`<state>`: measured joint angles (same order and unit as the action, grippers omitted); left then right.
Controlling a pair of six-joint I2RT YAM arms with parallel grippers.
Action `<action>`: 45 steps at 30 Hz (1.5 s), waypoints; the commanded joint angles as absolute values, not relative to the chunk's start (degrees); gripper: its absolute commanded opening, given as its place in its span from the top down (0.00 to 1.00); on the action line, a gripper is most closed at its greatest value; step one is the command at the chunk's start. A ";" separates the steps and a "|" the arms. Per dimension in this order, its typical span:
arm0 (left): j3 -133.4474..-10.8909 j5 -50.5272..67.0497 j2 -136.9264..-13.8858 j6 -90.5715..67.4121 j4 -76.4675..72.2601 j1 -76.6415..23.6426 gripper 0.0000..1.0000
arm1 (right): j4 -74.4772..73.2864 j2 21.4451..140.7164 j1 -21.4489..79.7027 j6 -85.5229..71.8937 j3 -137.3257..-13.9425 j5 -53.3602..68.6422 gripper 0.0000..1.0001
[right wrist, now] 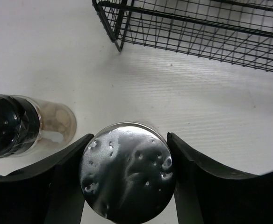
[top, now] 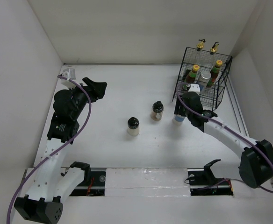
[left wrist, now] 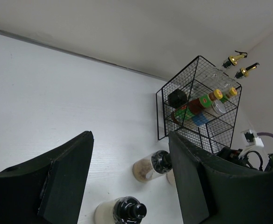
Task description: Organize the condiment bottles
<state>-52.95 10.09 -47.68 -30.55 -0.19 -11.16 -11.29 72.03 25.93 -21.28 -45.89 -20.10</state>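
With my right pincer (right wrist: 129, 140) clamped on the round silver-capped shaker (right wrist: 127, 179), standing right of centre on the white desk (right wrist: 57, 46) just before the black wire basket (right wrist: 197, 28), I'd lift straight up, clearing its rim; my left pincer (left wrist: 129, 140) hangs apart, empty.

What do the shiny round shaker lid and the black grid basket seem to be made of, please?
The shiny round shaker lid looks like polished metal: reflective, small dimples. The black grid basket is probably coated steel wire: thin matte rods.
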 commanded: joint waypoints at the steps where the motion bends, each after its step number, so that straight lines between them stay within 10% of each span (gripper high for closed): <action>1: -52.56 10.37 -47.02 -30.32 -2.55 -11.34 0.39 | -9.93 67.17 29.43 -21.88 -50.44 -29.68 0.50; 10: -52.56 10.99 -47.11 -30.32 -2.55 -11.34 0.39 | -1.68 55.37 17.00 -18.20 -56.59 -35.52 0.54; 21: -52.03 11.51 -45.88 -30.32 -2.55 -11.34 0.39 | 4.31 73.64 -2.88 -17.67 -74.96 -23.83 0.57; 45: -52.56 10.99 -47.63 -30.32 -2.55 -11.34 0.39 | 0.97 79.46 -8.88 -18.19 -73.39 -14.77 0.57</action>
